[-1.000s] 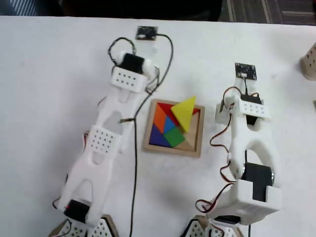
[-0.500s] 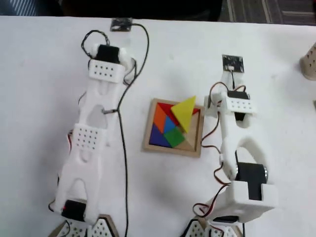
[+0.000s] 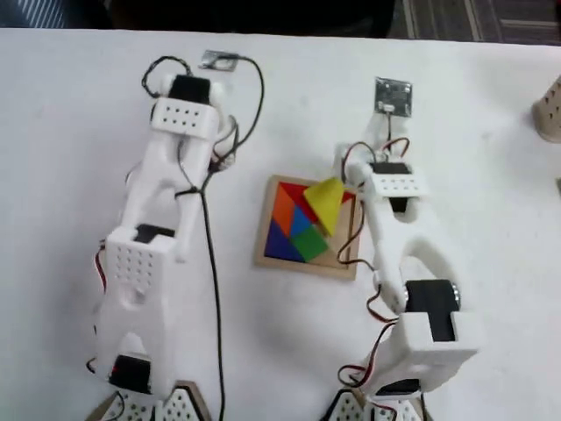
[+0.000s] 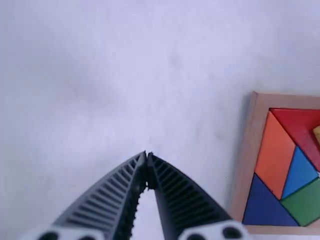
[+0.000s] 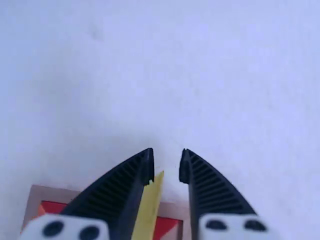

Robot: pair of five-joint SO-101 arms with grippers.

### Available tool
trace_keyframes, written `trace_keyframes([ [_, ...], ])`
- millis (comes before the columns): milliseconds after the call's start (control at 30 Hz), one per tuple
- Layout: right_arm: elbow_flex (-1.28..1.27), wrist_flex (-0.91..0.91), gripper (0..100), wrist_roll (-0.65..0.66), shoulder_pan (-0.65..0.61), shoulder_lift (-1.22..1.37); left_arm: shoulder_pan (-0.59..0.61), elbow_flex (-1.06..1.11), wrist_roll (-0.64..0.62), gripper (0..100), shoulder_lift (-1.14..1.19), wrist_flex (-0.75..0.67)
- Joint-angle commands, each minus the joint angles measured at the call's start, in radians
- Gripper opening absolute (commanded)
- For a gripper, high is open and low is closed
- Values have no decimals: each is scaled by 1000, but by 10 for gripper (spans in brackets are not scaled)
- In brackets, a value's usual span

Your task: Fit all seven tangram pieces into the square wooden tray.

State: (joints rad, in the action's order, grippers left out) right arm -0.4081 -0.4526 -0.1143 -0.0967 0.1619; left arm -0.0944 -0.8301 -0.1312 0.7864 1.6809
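Right wrist view: right gripper point(image 5: 166, 167) parted astride yellow triangle point(image 5: 151, 202) at tray point(image 5: 37, 194) edge; left gripper point(image 4: 146, 162) closed.

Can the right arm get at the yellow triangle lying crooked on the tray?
Probably yes: the right gripper hangs over the yellow triangle, jaws open either side of its edge, and nothing blocks it.

White desk point(image 3: 70, 132) runs wide, matte and evenly lit, with soft shadows. Past its far edge sits a dark band point(image 3: 263, 13). At the far right there's grey striped flooring point(image 3: 473, 17), and a blue-and-white striped patch point(image 3: 35, 13) in the far left corner. A beige perforated object point(image 3: 550, 110) pokes in at the right edge.
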Motion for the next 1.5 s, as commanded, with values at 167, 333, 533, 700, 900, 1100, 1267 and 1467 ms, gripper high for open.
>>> trace_keyframes([
  [167, 54, 56, 103, 43, -70, 2, 35, 57, 6, 20, -84, -167],
  [333, 52, 42, 24, 140, -90, 2, 30, 71, 6, 20, -82, -173],
  [533, 52, -42, 18, 244, -124, 4, 35, 71, 9, 20, -82, -172],
  [700, 52, -93, 18, 279, -120, -1, 36, 72, 14, 20, -85, -164],
  [900, 52, -154, 18, 305, -120, -2, 58, 84, 12, 20, -96, -153],
  [1100, 54, -188, 18, 305, -122, -5, 67, 87, 14, 20, -94, -149],
  [1267, 46, -251, 18, 305, -120, -39, 62, 89, 14, 20, -94, -149],
  [1467, 46, -280, 18, 305, -122, -41, 56, 104, 15, 20, -96, -157],
])
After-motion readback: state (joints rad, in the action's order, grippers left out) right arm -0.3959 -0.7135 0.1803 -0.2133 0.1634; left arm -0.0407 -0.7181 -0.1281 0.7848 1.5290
